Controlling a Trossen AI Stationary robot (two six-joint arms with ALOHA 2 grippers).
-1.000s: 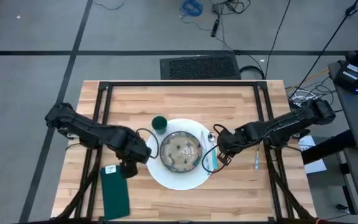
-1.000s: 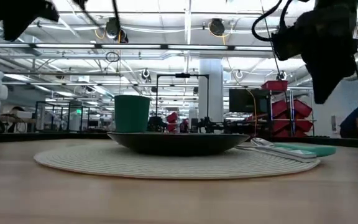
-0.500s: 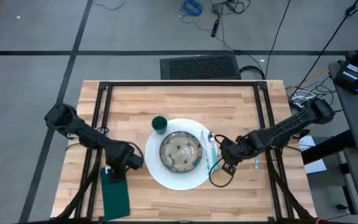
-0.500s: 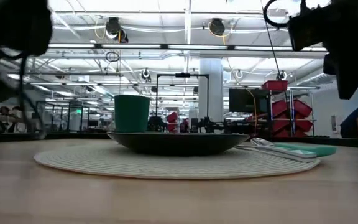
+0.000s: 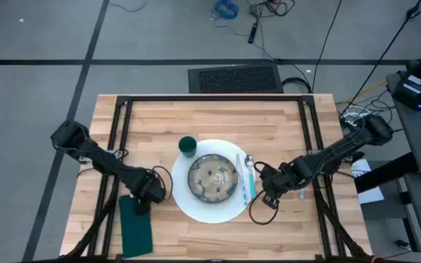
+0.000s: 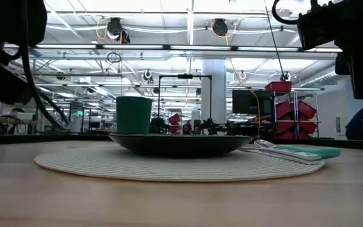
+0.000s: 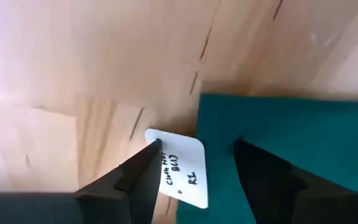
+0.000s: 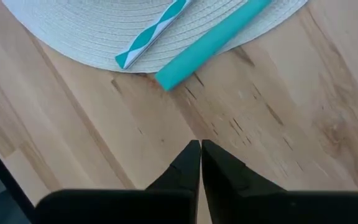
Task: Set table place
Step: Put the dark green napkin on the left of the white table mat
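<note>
Left gripper [image 7: 191,171]: fingers parted to a moderate gap, holding nothing, poised low over the corner of one teal cloth napkin [image 7: 291,149], its gap straddling the one white handwritten tag [image 7: 182,165] at that corner; whether the fingertips touch the cloth cannot be told. Right gripper [image 8: 200,163]: fingers pressed together, empty, over bare wood just beside the mat's edge. Count: two arms; one round white woven placemat [image 5: 196,208]; one dark bowl [image 5: 213,177] at its centre; one green cup [image 5: 187,146] at the mat's far left edge; two utensils on the mat's right side, a plain teal handle [image 8: 213,43] and a teal-and-white striped handle [image 8: 151,34], only the plain one overhanging the mat's rim in the right wrist view; one further small utensil [image 5: 302,192] on the wood right of the right gripper, too small to identify. Change from one second ago: neither arm has moved much; the left gripper was already low over the napkin's top corner, the right gripper already just off the mat to the right, with the utensils lying as before beside the bowl. The table [image 5: 283,124], light wood strips with a black frame, carries the whole setting in its near central part.
</note>
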